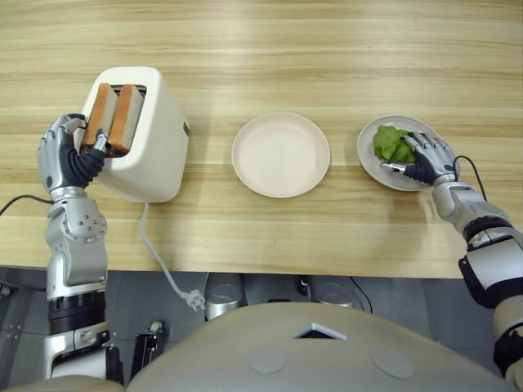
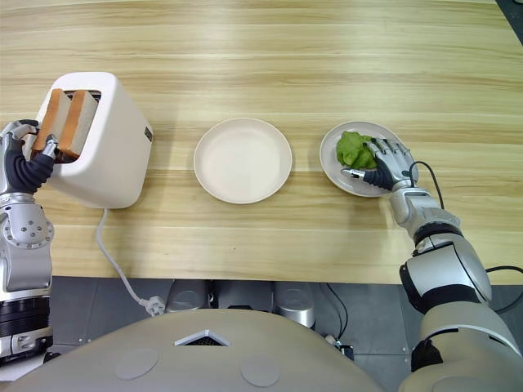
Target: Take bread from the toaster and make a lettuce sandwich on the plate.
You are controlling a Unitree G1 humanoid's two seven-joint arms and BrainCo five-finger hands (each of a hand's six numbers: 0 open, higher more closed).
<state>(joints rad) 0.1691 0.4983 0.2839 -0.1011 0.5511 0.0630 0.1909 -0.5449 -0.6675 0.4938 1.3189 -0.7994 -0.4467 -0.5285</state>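
Bread (image 1: pixel 114 117) is standing upright in the toaster (image 1: pixel 159 139), left hand (image 1: pixel 65 155) pinching its leftmost slice, right hand (image 1: pixel 425 159) curling around lettuce (image 1: pixel 391 143)

One white boxy toaster (image 1: pixel 155 139) at the left holds two slices of browned bread (image 1: pixel 127 118). There are two round plates: a cream plate (image 1: pixel 280 154) in the middle and a pale grey plate (image 1: pixel 377 172) at the right. One heap of green lettuce (image 1: pixel 391 144). One white power cord (image 1: pixel 142 234).
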